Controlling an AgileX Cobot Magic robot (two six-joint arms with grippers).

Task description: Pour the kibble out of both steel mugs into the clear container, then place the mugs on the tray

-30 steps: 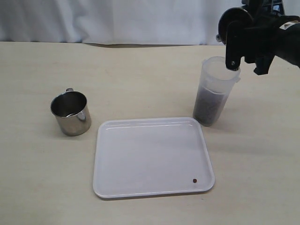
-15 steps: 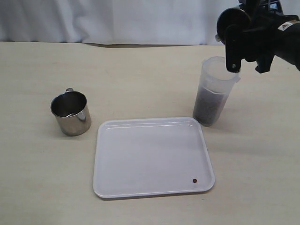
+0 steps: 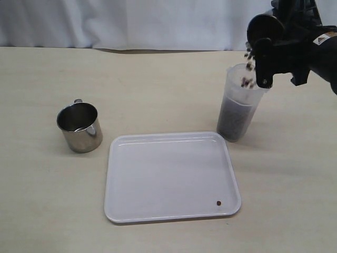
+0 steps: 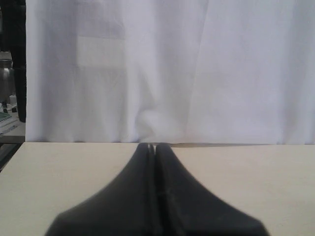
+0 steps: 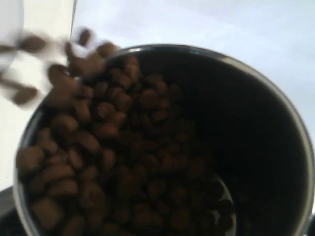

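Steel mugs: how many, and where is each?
2. One steel mug stands left of the tray; the other mug, in the right wrist view, pours kibble into the clear container.

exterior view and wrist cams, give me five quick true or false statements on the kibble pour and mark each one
1. The tilted mug is spilling kibble into the container. True.
2. Both mugs sit on the tray. False: no mug is on it, only one stray pellet.
3. The other mug stands upright on the table, left of the tray. True.
4. The left gripper is open. False: its jaws are shut on nothing.
5. The container is empty. False: it is part full of kibble.
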